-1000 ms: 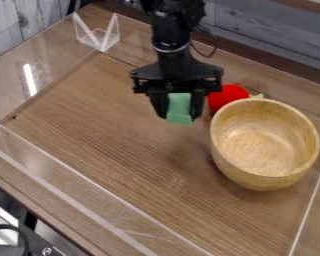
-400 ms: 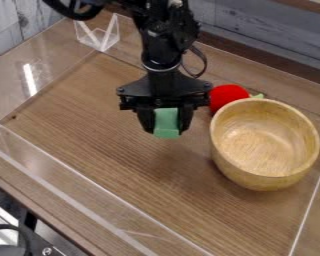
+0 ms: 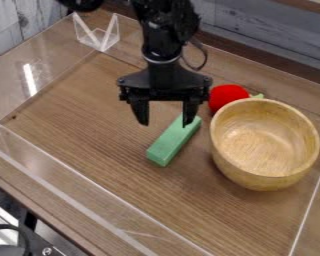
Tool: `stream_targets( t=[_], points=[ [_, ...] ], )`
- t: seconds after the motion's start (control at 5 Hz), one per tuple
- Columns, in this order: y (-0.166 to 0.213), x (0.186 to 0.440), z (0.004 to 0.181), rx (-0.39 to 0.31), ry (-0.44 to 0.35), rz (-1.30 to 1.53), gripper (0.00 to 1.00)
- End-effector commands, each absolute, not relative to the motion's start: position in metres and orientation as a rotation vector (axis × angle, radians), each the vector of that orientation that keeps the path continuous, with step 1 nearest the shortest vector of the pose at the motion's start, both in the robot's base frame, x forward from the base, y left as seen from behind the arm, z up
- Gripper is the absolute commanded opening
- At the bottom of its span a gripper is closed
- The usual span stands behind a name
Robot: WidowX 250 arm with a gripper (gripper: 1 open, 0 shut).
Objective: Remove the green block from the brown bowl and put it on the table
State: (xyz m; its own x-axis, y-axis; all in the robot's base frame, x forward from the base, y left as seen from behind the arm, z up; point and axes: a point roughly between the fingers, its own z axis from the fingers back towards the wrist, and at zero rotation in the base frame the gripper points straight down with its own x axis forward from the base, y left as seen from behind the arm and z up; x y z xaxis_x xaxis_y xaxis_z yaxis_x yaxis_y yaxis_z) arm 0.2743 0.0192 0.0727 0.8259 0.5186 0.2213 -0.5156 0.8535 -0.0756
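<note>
Camera view, the only one supplied. The chief change is at the end effector (image 3: 162,110): a moment ago its jaws were clamped on the green block (image 3: 174,142) and carried it above the wood; now the jaws stand apart and hold nothing. The block has dropped out of them and lies flat on the worktop (image 3: 83,150), at the centre of the frame, slanting from lower left to upper right. Its upper end sits just below the spread jaws; whether a fingertip still brushes it cannot be told from here.

The brown bowl (image 3: 264,145) stands at the right of the frame and its inside is bare. The block lies just beside the bowl's left rim, apart from it so far as can be seen.

Judgement: the task's requirement appears met, since the block is out of the bowl and resting on the wood. What remains is for the arm to lift clear without nudging the block.

Surroundings: a red ball (image 3: 227,97) sits right of the end effector and above the bowl's upper left rim, close to both. Clear acrylic walls (image 3: 69,195) run along the worktop's edges, and a small clear folded piece (image 3: 96,33) stands at the upper left, well apart from the action.

Obstructions: nothing lies on the block. The red ball is the nearest hazard to a sideways withdrawal; a straight rise looks unobstructed.
</note>
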Motion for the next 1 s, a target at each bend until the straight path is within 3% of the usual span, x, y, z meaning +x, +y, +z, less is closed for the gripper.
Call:
stream_targets(
  t=[0.0, 0.6, 0.8],
  points=[
    [0.017, 0.285, 0.092, -0.011, -0.284, 0.530, 1.00],
    [0.018, 0.293, 0.108, 0.000, -0.287, 0.505, 1.00],
    [0.018, 0.294, 0.100, 0.007, -0.285, 0.526, 1.00]
  ],
)
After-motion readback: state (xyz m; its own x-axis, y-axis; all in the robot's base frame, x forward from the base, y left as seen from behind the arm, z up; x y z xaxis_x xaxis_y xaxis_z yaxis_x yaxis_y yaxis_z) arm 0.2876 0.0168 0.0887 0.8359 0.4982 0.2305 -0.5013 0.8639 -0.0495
